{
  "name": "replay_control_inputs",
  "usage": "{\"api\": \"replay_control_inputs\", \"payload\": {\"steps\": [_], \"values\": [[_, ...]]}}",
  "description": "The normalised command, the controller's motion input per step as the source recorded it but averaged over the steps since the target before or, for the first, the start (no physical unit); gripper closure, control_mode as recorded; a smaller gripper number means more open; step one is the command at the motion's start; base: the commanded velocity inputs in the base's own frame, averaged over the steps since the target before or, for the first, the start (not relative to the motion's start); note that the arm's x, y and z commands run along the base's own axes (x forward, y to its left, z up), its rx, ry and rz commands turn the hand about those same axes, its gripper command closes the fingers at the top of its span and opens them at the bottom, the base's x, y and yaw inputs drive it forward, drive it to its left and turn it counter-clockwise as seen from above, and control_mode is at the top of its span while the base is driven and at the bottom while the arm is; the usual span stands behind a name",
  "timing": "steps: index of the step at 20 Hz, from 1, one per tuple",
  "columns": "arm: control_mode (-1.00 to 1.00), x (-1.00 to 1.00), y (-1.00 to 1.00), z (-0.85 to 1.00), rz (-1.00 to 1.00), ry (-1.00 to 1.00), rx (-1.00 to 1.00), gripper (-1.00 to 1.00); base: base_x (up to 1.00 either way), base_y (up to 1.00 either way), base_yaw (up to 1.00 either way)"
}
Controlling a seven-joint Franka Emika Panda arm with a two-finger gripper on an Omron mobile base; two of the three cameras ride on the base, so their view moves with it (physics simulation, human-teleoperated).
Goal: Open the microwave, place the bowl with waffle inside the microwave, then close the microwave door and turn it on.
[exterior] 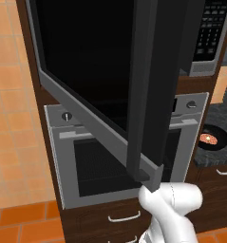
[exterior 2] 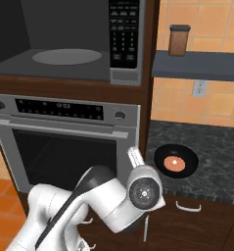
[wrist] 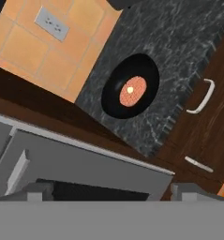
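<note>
microwave door (exterior: pixel 148 80) swung open: done | bowl with waffle (exterior 2: pixel 175 162) on table near its front edge, untouched | claw (wrist: pixel 108 197) fingers apart, empty | left: load microwave (exterior 2: pixel 64 41), close, start

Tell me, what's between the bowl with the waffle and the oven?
A strip of bare dark counter, then the brown cabinet post beside the oven. Nothing else stands beside the bowl with waffle there. The right base view shows it.
</note>
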Motion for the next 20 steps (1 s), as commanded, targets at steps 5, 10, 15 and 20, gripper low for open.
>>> {"api": "replay_control_inputs", "payload": {"steps": [5, 10, 15, 20], "values": [[-1.0, 0.64, -1.0, -0.57, 0.0, 0.08, 0.04, -1.0, 0.0, 0.0, 0.0], [-1.0, 0.52, -1.0, -0.5, 0.0, 0.11, 0.0, -1.0, 0.0, 0.0, 0.0], [-1.0, 0.09, -0.44, -0.13, 0.0, 0.0, 0.0, -1.0, 0.0, 0.0, 0.0], [-1.0, 0.0, 0.0, 0.0, 0.0, 0.0, 0.0, -1.0, 0.0, 0.0, 0.0]]}}
